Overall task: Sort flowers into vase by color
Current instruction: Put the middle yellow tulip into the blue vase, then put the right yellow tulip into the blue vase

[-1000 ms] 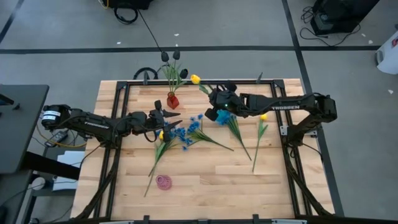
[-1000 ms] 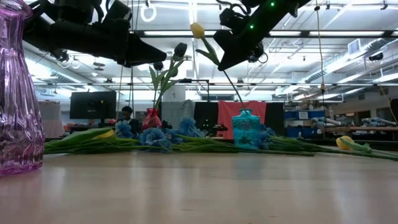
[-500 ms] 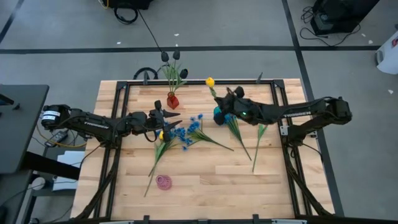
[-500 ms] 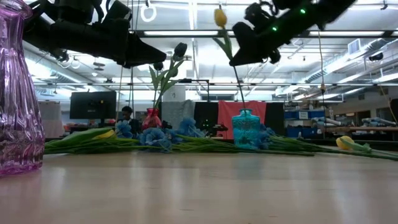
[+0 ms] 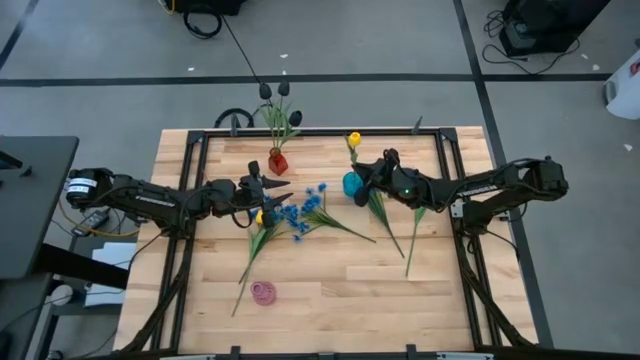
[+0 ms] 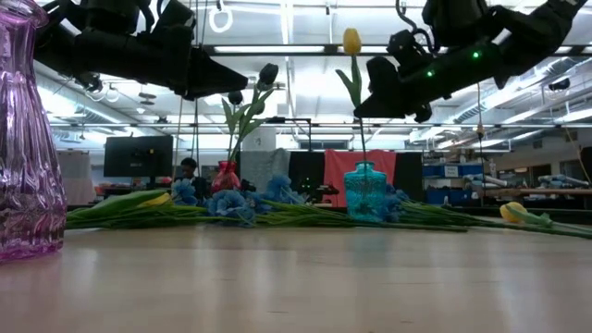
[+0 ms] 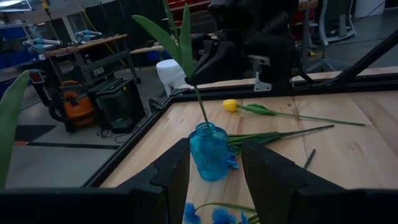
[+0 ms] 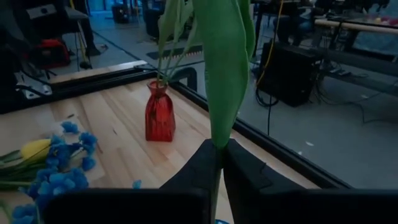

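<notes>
A yellow tulip stands upright over the blue glass vase, with my right gripper shut on its green stem. The stem's lower end reaches into the vase's mouth. My left gripper hovers open and level at the table's left, pointing at the blue vase from a distance, with nothing between its fingers. The red vase at the far edge holds dark tulips. Blue blossoms and another yellow tulip lie flat on the table. My right gripper pinches the yellow tulip's stem between its two fingers, just below the long leaves and above the vase. The fingers come nearly level from the table's right and lie across the stem. The tulip stands upright, with its lower end inside the blue vase's mouth.
A pink vase stands near the front left. More green stems lie right of the blue vase, with a yellow tulip among them. A black metal frame runs around the tabletop.
My right gripper has moved down and toward the table's right with the yellow tulip. The tulip has tipped from slanted to upright. Its stem has come down into the blue vase's mouth.
</notes>
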Tool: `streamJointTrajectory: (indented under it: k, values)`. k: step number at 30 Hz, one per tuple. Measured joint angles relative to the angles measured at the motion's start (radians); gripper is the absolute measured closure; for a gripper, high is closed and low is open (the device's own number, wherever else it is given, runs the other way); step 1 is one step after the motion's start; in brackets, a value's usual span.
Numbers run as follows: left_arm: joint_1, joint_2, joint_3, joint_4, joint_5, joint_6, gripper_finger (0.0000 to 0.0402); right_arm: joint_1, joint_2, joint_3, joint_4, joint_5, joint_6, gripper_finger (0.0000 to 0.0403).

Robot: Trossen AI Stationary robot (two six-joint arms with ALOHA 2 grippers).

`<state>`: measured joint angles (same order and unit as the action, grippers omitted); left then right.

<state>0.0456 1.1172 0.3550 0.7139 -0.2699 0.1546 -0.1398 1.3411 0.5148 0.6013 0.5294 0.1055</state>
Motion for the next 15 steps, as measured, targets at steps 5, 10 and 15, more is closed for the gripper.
streamJointTrajectory:
  k: [5, 10, 15]
  values:
    - [0.000, 0.000, 0.000, 0.000, 0.000, 0.007, 0.0249, 0.000, 0.000, 0.000, -0.010, 0.000, 0.007, 0.0354]
    - [0.000, 0.000, 0.000, -0.001, 0.000, 0.008, 0.0249, 0.000, -0.001, 0.000, -0.038, -0.002, 0.023, 0.0326]
    - [0.000, 0.000, 0.000, -0.001, 0.000, 0.010, 0.0249, 0.000, -0.030, 0.007, -0.122, -0.024, 0.044, 0.0288]
